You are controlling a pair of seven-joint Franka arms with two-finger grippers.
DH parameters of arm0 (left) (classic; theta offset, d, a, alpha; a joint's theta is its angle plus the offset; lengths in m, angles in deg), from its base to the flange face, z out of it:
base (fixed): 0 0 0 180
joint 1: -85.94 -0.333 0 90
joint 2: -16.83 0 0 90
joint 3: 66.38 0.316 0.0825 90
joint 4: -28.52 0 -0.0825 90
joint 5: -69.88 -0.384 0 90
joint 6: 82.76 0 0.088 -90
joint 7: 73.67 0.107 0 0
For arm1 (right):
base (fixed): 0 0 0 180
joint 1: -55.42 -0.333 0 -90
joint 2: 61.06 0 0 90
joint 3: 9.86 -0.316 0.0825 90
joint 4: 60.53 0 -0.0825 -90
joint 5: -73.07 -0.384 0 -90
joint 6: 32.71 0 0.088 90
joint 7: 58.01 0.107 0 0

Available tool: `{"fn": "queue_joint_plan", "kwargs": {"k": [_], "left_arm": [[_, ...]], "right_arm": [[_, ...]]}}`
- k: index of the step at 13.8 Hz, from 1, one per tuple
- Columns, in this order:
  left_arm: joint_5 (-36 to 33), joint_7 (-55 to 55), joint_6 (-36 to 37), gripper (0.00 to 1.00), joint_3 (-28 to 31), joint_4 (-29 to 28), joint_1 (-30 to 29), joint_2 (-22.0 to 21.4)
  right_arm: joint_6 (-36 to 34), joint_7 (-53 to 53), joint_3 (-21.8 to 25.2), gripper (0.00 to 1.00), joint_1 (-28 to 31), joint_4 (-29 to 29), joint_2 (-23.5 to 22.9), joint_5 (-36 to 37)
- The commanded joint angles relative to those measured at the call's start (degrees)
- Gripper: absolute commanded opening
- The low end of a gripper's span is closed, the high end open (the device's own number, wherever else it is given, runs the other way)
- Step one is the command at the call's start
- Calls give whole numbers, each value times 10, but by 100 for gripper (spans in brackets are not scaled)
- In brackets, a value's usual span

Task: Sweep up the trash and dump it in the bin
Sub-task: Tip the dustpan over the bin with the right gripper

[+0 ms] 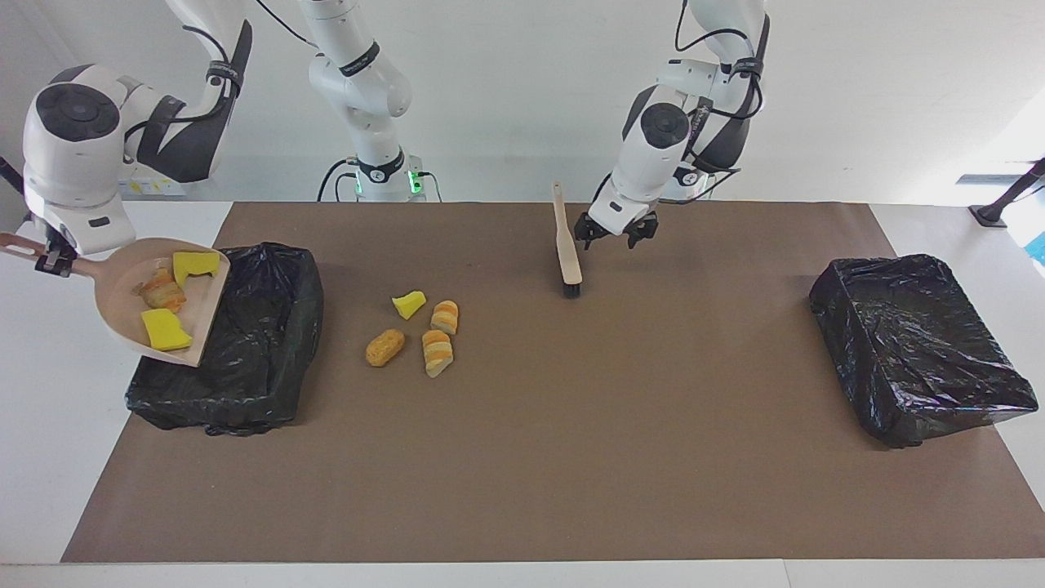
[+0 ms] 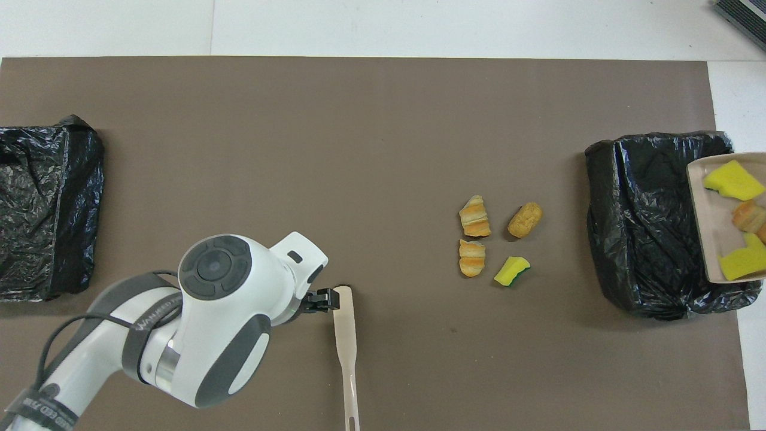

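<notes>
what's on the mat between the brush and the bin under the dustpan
Four loose bits of trash: a yellow wedge, two striped bread slices and a brown lump. They lie between the brush and the bin, clearest in the facing view.

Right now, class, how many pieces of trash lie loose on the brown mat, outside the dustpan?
4, clustered beside the lined bin at the right arm's end: a yellow wedge, a striped slice, another striped slice, and a brown lump. None looks hidden.
</notes>
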Motion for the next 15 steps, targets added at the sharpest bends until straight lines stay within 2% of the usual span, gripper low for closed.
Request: {"fn": "queue_joint_plan", "kwargs": {"k": [1,5,10,15], "left_arm": [[-35,27,50,100,-7,101,-47,69],[-36,111,72,100,-5,150,-117,71],[-37,118,81,100,-5,170,-121,70],[-45,125,92,100,-5,186,-135,67]], "right_arm": [[21,-19,-1,0,-2,8,6,33],[40,-18,-1,0,-2,16,1,56],[29,-19,-1,0,-39,13,13,130],[29,-24,-2,0,-41,35,31,167]]}}
